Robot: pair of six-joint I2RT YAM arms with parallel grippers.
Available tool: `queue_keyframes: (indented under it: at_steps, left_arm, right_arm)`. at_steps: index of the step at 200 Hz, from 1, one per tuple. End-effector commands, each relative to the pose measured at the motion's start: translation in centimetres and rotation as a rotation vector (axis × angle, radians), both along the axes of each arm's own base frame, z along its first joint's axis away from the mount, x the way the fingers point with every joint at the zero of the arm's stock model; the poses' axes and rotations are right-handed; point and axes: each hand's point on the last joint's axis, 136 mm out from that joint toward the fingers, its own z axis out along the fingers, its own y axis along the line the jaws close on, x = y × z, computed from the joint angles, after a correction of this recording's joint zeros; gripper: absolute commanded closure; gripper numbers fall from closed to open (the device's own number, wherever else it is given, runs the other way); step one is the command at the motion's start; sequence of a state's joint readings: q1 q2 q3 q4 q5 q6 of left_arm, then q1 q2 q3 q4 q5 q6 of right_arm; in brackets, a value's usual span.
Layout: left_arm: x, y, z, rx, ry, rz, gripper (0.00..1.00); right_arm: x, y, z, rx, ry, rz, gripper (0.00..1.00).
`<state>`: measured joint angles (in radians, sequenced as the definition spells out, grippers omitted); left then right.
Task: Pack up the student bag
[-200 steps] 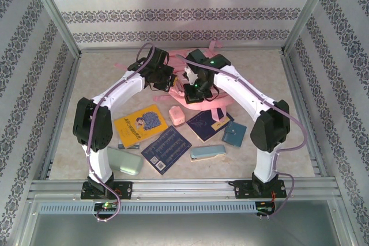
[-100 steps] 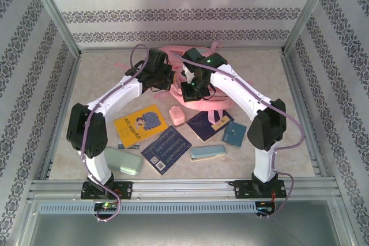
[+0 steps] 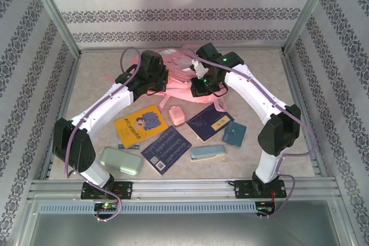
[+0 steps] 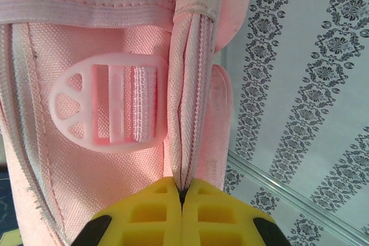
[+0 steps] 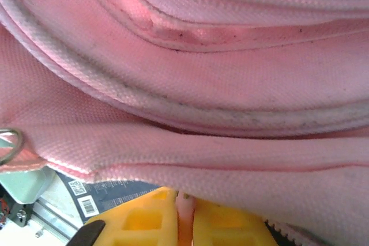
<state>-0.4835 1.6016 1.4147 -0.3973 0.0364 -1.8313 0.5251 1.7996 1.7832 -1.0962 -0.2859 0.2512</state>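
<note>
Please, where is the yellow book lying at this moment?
In the top view the yellow book lies on the left half of the table, with the small pink case at its right and the dark blue book nearer to the bases.

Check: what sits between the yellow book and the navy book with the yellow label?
A small pink case sits between the yellow book and navy book; the top view shows it.
</note>
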Motion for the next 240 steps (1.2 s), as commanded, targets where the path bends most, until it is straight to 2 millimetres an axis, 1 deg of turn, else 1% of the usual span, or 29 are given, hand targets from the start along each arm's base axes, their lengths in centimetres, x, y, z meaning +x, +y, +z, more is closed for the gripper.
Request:
queue_keyframes:
  at_steps: [1, 14, 38, 63, 105, 135, 169, 193, 214, 220, 233, 240]
  left_arm:
    - [-0.4, -0.6, 1.8, -0.046, -0.041, 0.01, 1.0]
    - [-0.3, -0.8, 1.4, -0.052, -0.031, 0.004, 1.0]
    - [-0.4, -1.2, 1.0, -0.051, -0.019, 0.004, 1.0]
    - [-0.2, -1.1, 1.3, -0.049, -0.017, 0.014, 1.0]
    - [0.1, -0.7, 1.7, -0.05, -0.024, 0.049, 1.0]
    - [0.2, -1.2, 1.6, -0.06, -0.019, 0.042, 1.0]
    - [0.3, -2.3, 2.1, -0.083, -0.042, 0.029, 1.0]
    - [-0.1, -2.6, 2.9, -0.092, -0.064, 0.019, 1.0]
    - [-0.7, -3.1, 3.2, -0.115, -0.076, 0.018, 1.0]
    - [-0.7, -3.4, 3.2, -0.125, -0.083, 0.013, 1.0]
    - [-0.6, -3.9, 3.6, -0.137, -0.107, -0.007, 1.0]
    - [-0.4, -4.0, 3.9, -0.13, -0.13, -0.023, 1.0]
  right_arm:
    - [0.7, 1.6, 2.5, 0.148, -0.072, 0.022, 0.88]
    - [0.7, 2.5, 3.1, 0.191, -0.072, 0.032, 0.88]
    - [0.6, 4.1, 3.3, 0.209, -0.047, 0.061, 0.9]
    - [0.1, 5.6, 3.0, 0.187, -0.032, 0.111, 0.89]
    - [-0.8, 7.1, 2.9, 0.159, -0.049, 0.17, 0.85]
    - [-0.9, 8.4, 2.3, 0.156, -0.04, 0.171, 0.84]
    - [0.5, 9.9, 1.7, 0.151, -0.045, 0.118, 0.84]
    - [2.3, 9.1, 1.1, 0.138, -0.046, 0.041, 0.87]
    - [3.5, 8.9, 1.3, 0.191, -0.027, -0.009, 0.87]
    - [3.8, 9.1, 1.5, 0.212, -0.021, -0.015, 0.89]
    - [4.1, 8.9, 1.8, 0.232, -0.018, -0.023, 1.0]
    - [4.1, 8.7, 1.9, 0.231, -0.022, -0.02, 1.0]
